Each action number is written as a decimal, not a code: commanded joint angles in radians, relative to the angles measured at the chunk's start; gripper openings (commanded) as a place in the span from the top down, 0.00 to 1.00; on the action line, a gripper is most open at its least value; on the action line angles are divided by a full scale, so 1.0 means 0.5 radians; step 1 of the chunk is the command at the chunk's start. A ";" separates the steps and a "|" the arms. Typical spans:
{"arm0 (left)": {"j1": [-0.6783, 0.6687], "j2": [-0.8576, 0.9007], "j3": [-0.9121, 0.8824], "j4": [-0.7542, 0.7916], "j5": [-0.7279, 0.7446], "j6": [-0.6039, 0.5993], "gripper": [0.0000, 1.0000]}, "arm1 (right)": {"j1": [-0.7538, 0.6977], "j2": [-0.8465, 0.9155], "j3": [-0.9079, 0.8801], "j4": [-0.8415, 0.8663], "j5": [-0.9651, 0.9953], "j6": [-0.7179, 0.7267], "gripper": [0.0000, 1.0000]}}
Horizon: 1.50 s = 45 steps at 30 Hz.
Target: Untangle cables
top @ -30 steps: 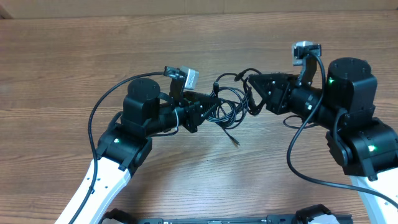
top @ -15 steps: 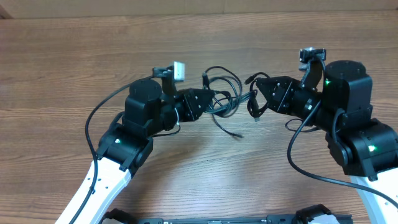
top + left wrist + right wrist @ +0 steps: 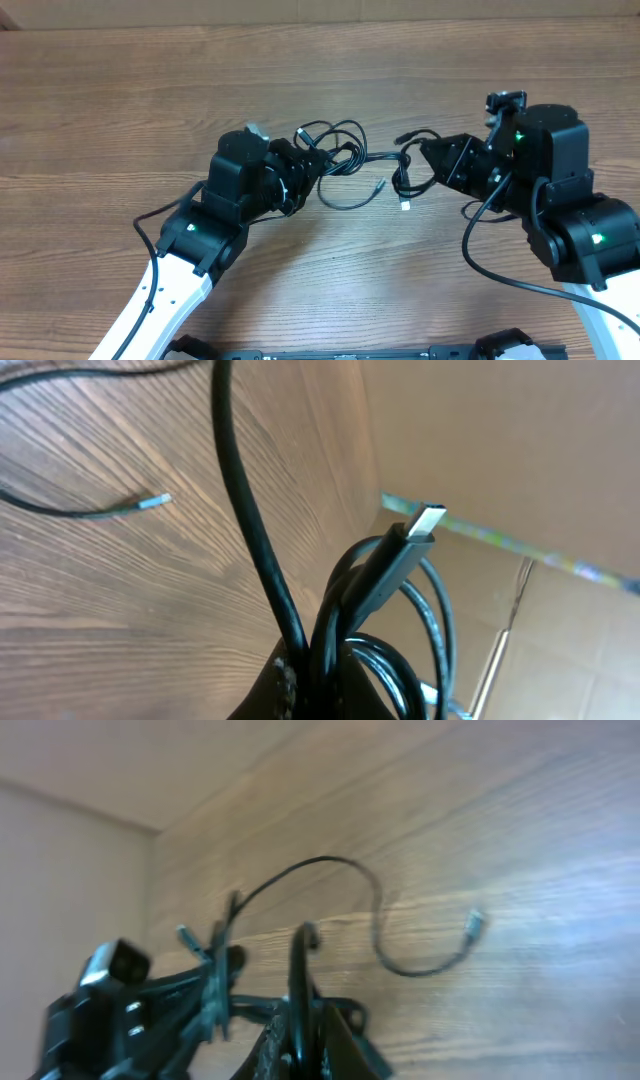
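On the table (image 3: pixel 120 90): one tangle of thin black cables (image 3: pixel 345 160) is strung between two robot arms, over plain wood-grain boards.
Arms: two, black at the wrist and white lower down. The left arm (image 3: pixel 235 185) reaches in just left of the tangle, and the right arm (image 3: pixel 555 150) just right of it.
Cables: the number of separate cords cannot be told. From overhead, several loops bunch at the tangle's left side. One strand runs straight across to a smaller knot at its right side.
Plug ends: four loose ends show overhead. Two are silver-tipped (image 3: pixel 404 206) and sit below the tangle; one is dark and sits at its upper right; one sits at its upper left.
Left jaws: clenched on the tangle's left side. In the left wrist view, the looped cords (image 3: pixel 385 575) rise straight out of the grip, and one silver-tipped plug (image 3: pixel 425 520) points up and away.
Right jaws: clenched on the tangle's right side. In the right wrist view, a cord (image 3: pixel 300 970) stands up from between them, and a thin strand arcs out to a free end (image 3: pixel 474 923).
Lights: three small green lamps glow on the arms, one on the left arm and two on the right.
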 commanded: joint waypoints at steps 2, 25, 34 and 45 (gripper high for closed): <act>0.028 -0.011 0.017 -0.018 -0.186 -0.158 0.96 | -0.011 -0.057 0.032 -0.122 0.454 0.223 0.96; 0.027 -0.011 0.017 0.249 0.819 1.099 0.96 | -0.011 0.263 0.032 -0.275 0.500 0.296 0.96; 0.027 -0.011 0.017 0.426 0.832 1.083 0.96 | -0.011 0.388 0.032 -0.374 0.408 0.284 0.75; 0.028 -0.011 0.017 0.414 0.735 1.007 0.96 | -0.011 0.386 0.032 -0.345 0.286 0.235 0.08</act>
